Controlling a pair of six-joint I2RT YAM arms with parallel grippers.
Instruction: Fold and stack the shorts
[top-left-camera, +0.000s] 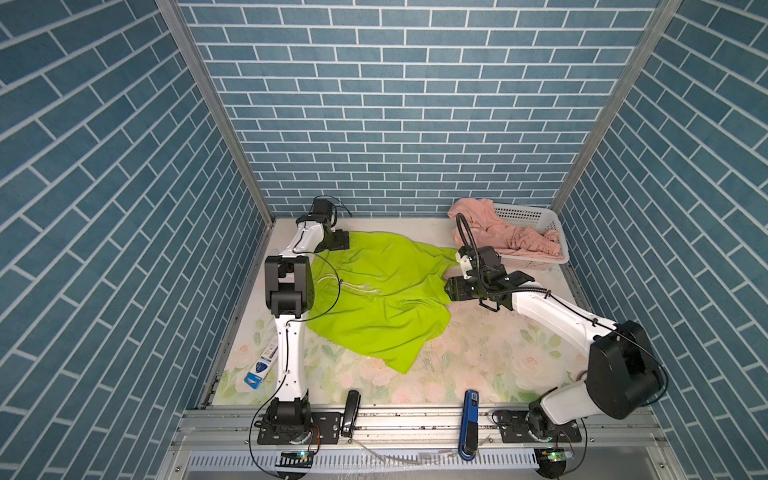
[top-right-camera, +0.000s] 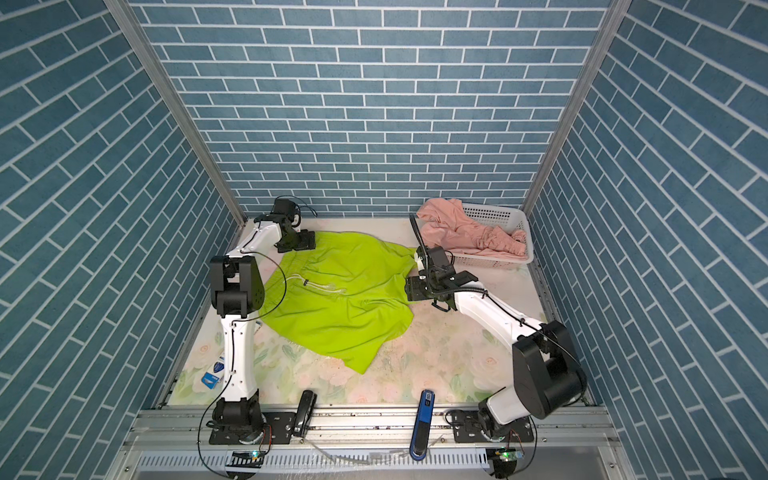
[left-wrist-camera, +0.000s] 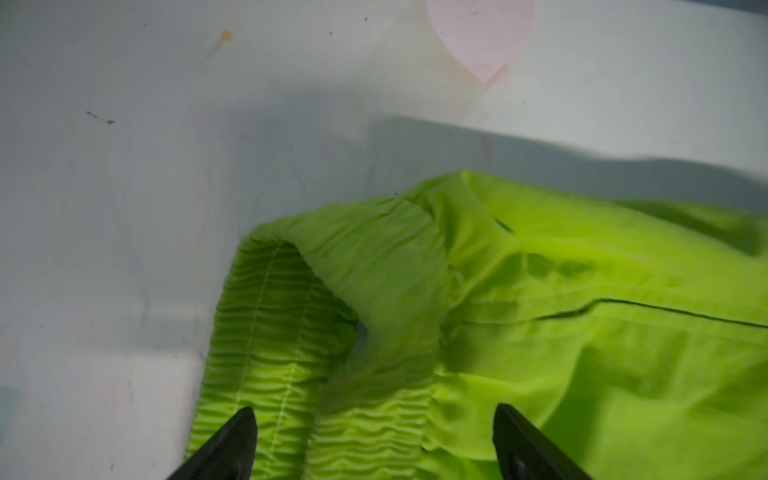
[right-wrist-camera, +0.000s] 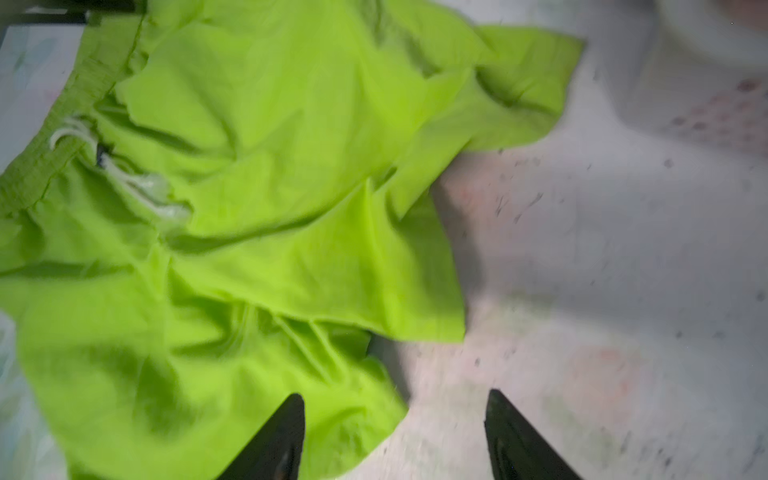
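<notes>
You are early: the green shorts (top-left-camera: 374, 299) lie spread, unfolded, on the counter (top-left-camera: 478, 365); the pink shorts (top-left-camera: 498, 232) sit crumpled in the basket (top-left-camera: 536, 212). Your left hand (left-wrist-camera: 374, 409) and right hand (right-wrist-camera: 395, 392) both gape empty.

The lime-green shorts (top-right-camera: 340, 291) lie spread and rumpled across the table's (top-right-camera: 457, 357) far left half, with the white drawstring (top-right-camera: 324, 286) facing up. The left gripper (top-right-camera: 304, 241) sits at their far-left waistband corner. The right gripper (top-right-camera: 410, 288) is at their right hem, held above the cloth. The pink shorts (top-right-camera: 465, 232) drape over the white basket (top-right-camera: 496, 212) in the far right corner.
</notes>
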